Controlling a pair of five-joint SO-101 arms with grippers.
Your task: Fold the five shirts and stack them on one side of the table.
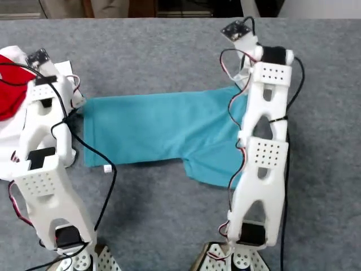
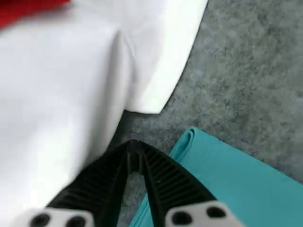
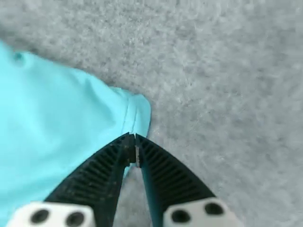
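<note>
Teal shirt (image 1: 158, 127) lies flat mid-desk (image 1: 169, 51), the left gripper (image 2: 134, 158) and right gripper (image 3: 132, 151) both pinched shut by its two far corners, probably readying a fold, with white shirt (image 2: 57, 94) and red shirt (image 1: 8, 90) piled at the left edge.

A grey, felt-like cover (image 1: 169, 56) lies over the table (image 1: 327, 226) from edge to edge, evenly lit and without hard shadows. Beyond the table's far edge runs a dark strip of room (image 1: 192, 8), with a brown wooden piece (image 1: 87, 8) near the left corner and a pale patch (image 1: 321, 8) at the right corner.
</note>
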